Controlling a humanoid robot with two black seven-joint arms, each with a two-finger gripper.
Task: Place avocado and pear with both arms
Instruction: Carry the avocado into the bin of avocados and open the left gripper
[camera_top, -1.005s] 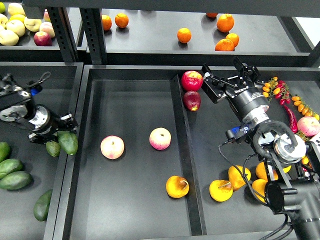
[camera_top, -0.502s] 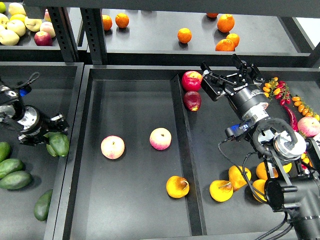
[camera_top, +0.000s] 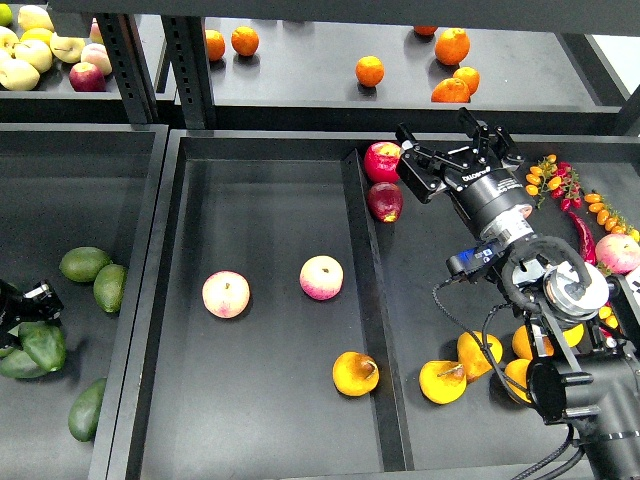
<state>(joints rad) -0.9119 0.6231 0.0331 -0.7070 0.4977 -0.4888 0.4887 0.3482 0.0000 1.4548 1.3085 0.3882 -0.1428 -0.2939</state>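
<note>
A wide black metal tray (camera_top: 260, 440) lies left of the right gripper (camera_top: 447, 160), whose fingers are spread wide and empty; swinging down, it could knock the glossy red apples (camera_top: 383, 160) just left of it. The squat golden pear (camera_top: 355, 373) sits well below it in the tray. The left gripper (camera_top: 28, 305), barely visible, holds the smooth dark avocado (camera_top: 42, 345) just beneath.
</note>
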